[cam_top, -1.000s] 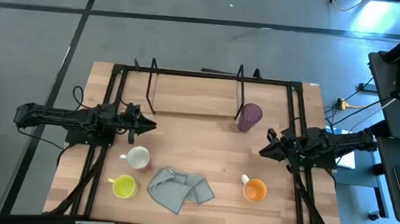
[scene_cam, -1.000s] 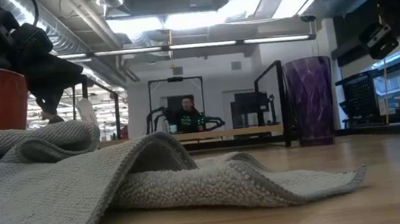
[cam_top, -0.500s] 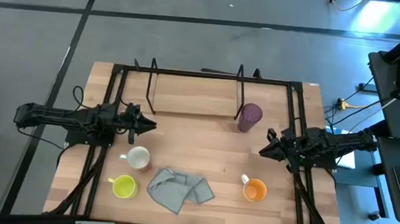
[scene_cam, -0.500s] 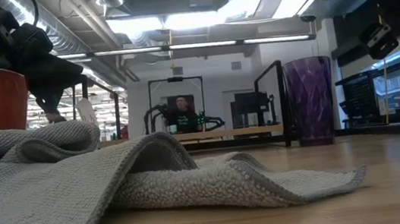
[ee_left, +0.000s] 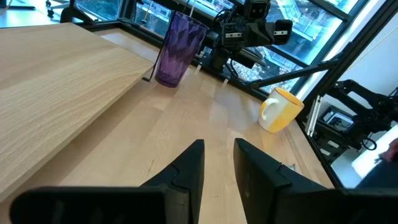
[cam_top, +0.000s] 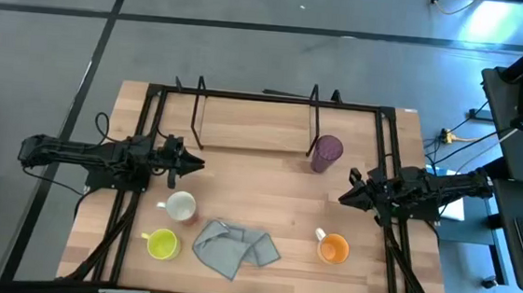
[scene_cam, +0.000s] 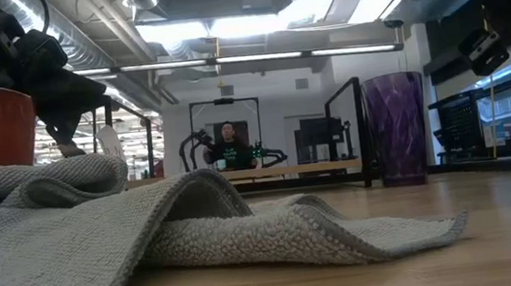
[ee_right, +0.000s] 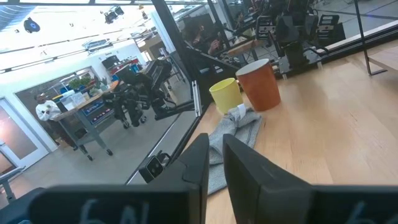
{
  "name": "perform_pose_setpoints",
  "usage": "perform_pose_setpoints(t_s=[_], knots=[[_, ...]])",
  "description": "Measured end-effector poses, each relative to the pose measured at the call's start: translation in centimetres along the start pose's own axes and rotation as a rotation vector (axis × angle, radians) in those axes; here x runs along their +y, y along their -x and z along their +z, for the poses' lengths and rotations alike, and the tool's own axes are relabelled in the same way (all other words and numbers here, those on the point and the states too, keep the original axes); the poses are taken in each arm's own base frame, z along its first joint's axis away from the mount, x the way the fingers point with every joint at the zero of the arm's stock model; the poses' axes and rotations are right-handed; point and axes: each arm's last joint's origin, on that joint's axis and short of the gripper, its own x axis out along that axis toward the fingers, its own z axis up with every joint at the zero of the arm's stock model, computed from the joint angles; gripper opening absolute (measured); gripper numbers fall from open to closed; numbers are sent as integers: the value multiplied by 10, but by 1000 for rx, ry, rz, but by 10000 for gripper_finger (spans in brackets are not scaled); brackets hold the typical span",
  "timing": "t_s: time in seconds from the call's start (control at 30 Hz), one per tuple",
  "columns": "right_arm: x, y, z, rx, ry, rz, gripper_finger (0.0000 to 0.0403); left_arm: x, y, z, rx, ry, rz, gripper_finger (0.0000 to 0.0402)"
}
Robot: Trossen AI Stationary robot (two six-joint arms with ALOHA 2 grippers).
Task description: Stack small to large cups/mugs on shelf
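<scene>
Both grippers hang above the table, open and empty. My left gripper point(cam_top: 199, 165) is at the left, just above the mug that is white inside and red-brown outside point(cam_top: 180, 206). My right gripper point(cam_top: 342, 198) is at the right, between the purple tumbler point(cam_top: 326, 153) and the orange mug point(cam_top: 332, 249). The yellow-green mug point(cam_top: 161, 243) stands near the front left. All the cups stand upright on their bases. The shelf point(cam_top: 254, 127) sits at the far middle, and the tumbler stands at its right end point(scene_cam: 398, 128).
A crumpled grey cloth point(cam_top: 235, 247) lies near the front edge between the yellow-green and orange mugs and fills the low view's foreground point(scene_cam: 150, 234). A larger black frame of rails point(cam_top: 154, 91) borders the table. A person shows in the room beyond the table point(scene_cam: 228, 144).
</scene>
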Motion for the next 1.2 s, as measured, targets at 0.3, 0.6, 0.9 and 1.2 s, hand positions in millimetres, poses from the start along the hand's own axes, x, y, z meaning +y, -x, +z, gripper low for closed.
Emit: perform_pose_setpoints(t_s=[0.3,0.6,0.9,1.2], knots=[[0,0,0,-1,0,0,49,0,0,0,0,0,0,80],[0,0,0,-1,0,0,49,0,0,0,-1,0,0,80],[0,0,0,-1,1,0,49,0,0,0,-1,0,1,80],[0,1,13,-188,213,-164,49,0,0,0,-1,0,0,80]])
